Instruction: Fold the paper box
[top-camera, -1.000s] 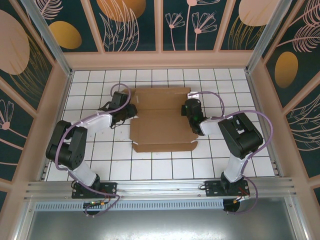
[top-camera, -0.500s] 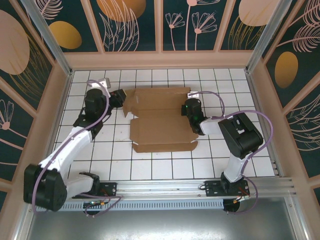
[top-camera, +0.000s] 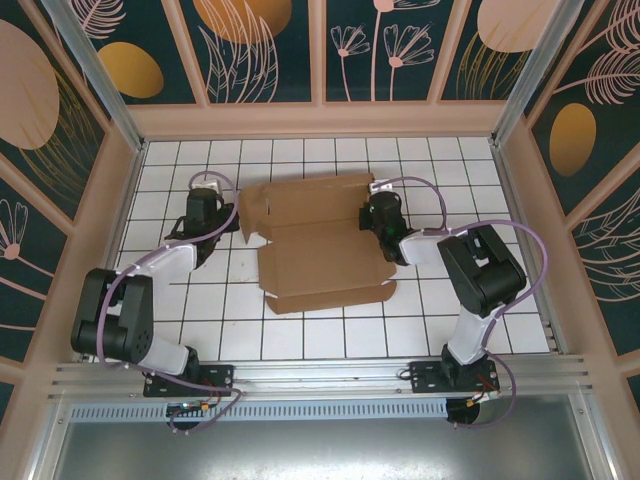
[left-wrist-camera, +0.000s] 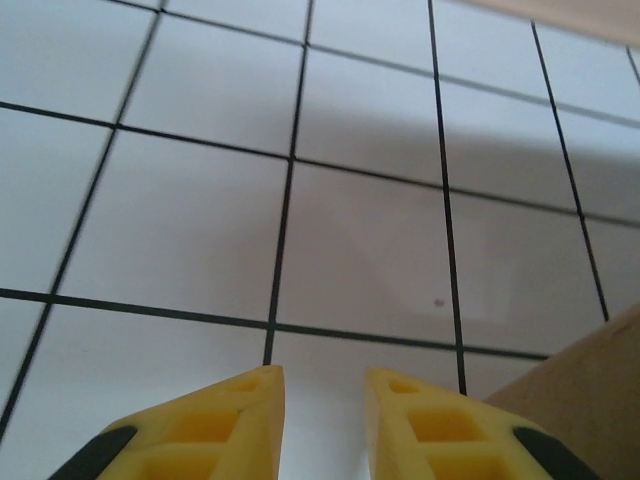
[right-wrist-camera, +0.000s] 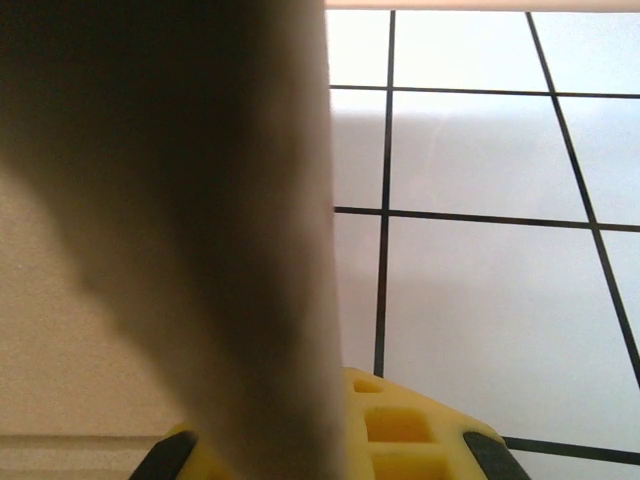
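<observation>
The paper box (top-camera: 320, 250) lies open on the white tiled table (top-camera: 330, 340), a brown die-cut sheet spread mostly flat and turned a little askew to the grid lines. Its near strip is creased along the long edge, and a small flap at its far left corner stands up from the sheet.

The left fingers (top-camera: 232, 222) sit just beside the box's left edge, near that raised flap. In the left wrist view the left fingers (left-wrist-camera: 268, 405) are yellow, parted by a narrow gap with bare table showing through it, and they hold nothing. A corner of the box (left-wrist-camera: 590, 400) shows to the lower right of them, close by but apart from the tips.

The right fingers (top-camera: 368, 222) are at the box's right edge, towards its far end. In the right wrist view a wall of the box (right-wrist-camera: 200, 250) rises in shadow directly in front of the camera and runs down between the right fingers (right-wrist-camera: 400, 425), which are closed tight on the cardboard, with tiles of the table beyond the box to the right
</observation>
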